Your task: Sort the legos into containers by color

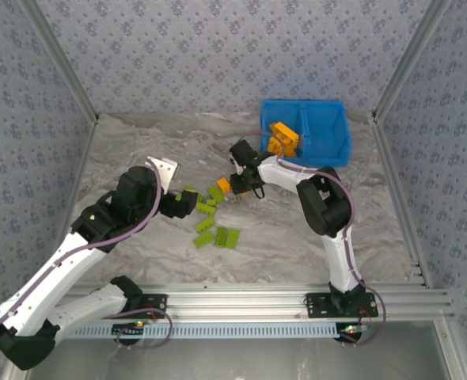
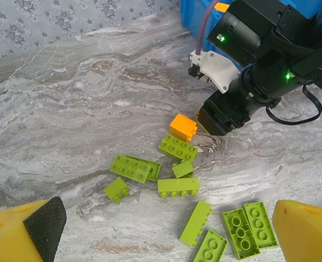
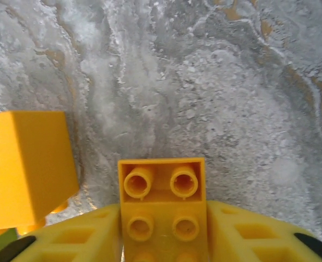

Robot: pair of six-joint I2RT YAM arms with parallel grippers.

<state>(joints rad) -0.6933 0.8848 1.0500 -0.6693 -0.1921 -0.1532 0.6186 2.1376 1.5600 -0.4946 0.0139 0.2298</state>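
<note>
My right gripper (image 3: 162,236) is clamping one orange plastic brick (image 3: 162,188). I'm holding the left gripper (image 2: 172,240) spread wide near nine lime-green plastic bricks (image 2: 177,147).

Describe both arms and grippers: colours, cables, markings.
Left arm and right arm: white tubular links, black joint housings, a purple-grey cable looped along each. Fingers are chunky yellow plastic with black textured pads. Small green status lights glow on the right arm's black wrist section. No lettering legible.

centre orange brick (image 3: 162,191): cut by bottom edge | blue bin (image 2: 187,16): mostly cropped
</note>
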